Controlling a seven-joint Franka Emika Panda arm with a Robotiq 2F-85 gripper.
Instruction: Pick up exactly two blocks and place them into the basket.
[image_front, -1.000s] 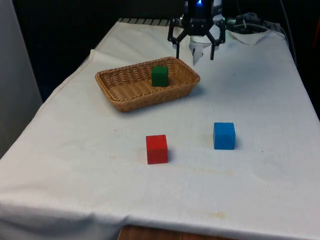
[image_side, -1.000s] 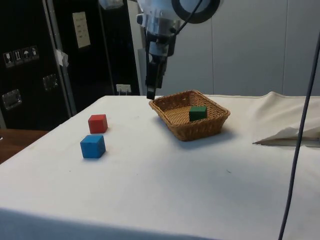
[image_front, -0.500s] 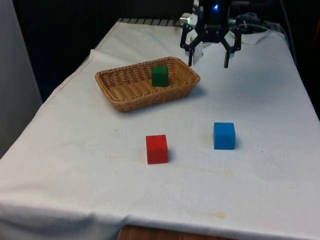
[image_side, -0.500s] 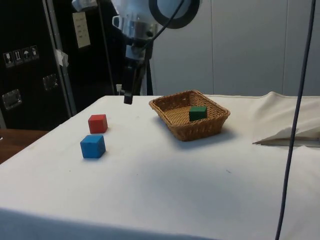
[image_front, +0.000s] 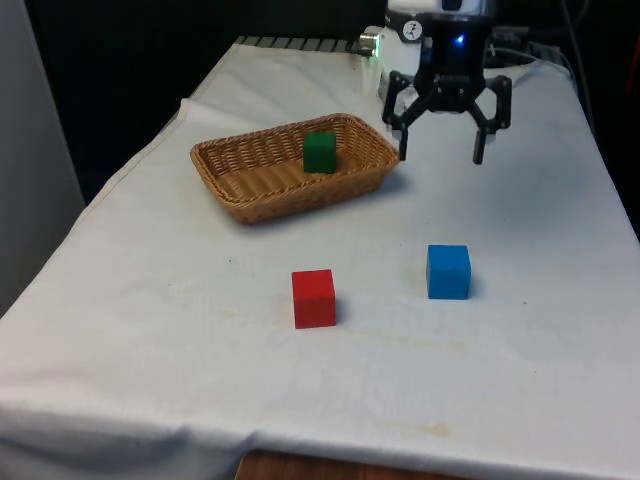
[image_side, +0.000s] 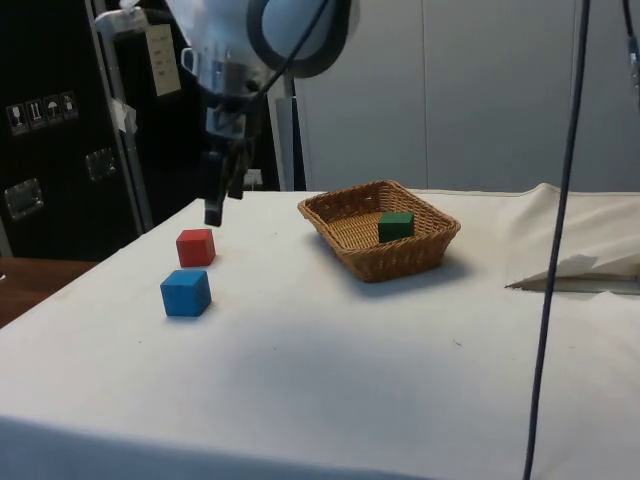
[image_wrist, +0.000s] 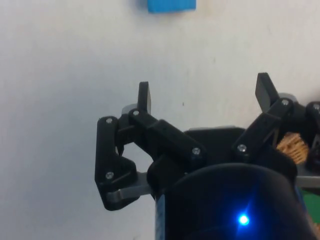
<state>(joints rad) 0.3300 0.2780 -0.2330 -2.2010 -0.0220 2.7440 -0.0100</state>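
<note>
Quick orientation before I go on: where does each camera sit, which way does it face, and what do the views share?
Front view: across the table toward the arm; basket holding the green block, red block, blue block, open gripper above the cloth.
Side view: from the table's side toward dark cabinets; gripper hangs above bare cloth.
Wrist view: looks down past the gripper at the cloth and blue block.
Shared: front and side show all three blocks and the basket; the blue block shows in all three.

A lab: cloth-draped table (image_front: 150, 300), dark cabinets (image_side: 60, 120), hanging cables (image_side: 555, 250).
</note>
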